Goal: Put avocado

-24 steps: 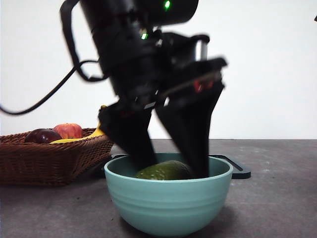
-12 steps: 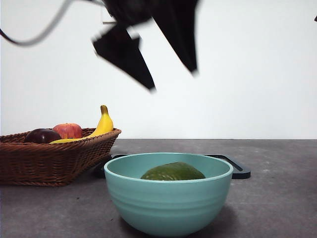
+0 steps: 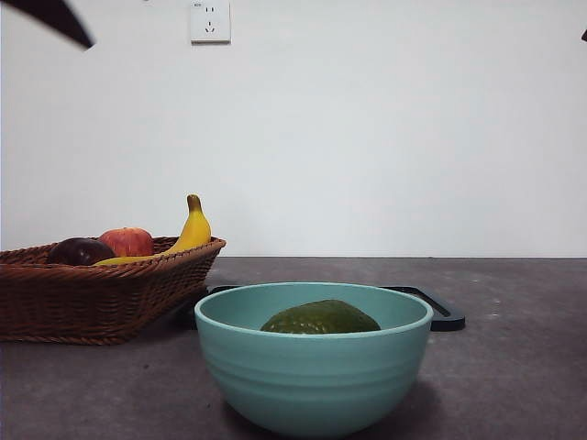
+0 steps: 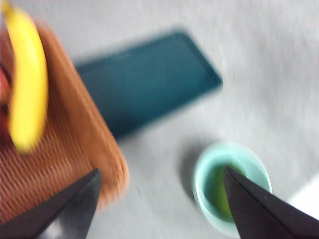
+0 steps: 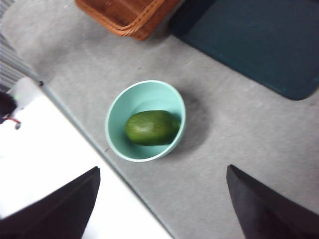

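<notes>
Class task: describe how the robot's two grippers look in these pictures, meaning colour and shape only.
Each wrist view shows two plain black jaws. The left gripper has flat, wedge-like jaws narrowing to points, blurred here. The right gripper looks the same: matte black, tapering, no markings visible. No cables or sleeves show now.

Olive green fruit in a pale teal bowl, beside warm brown wicker on grey.

The dull olive-green rounded avocado (image 3: 320,318) has a matte, faintly mottled skin; the smooth mint-teal ceramic bowl (image 3: 312,376) shows faint horizontal bands. The woven reddish-brown wicker basket (image 3: 96,291) carries a fine ribbed weave, with a bright yellow banana (image 3: 190,235), a red apple flushed yellow (image 3: 127,241) and a dark maroon round fruit (image 3: 80,251). The flat dark teal-black tray (image 5: 259,42) is plain, the tabletop (image 3: 514,367) speckled grey, the wall (image 3: 385,128) white.
</notes>
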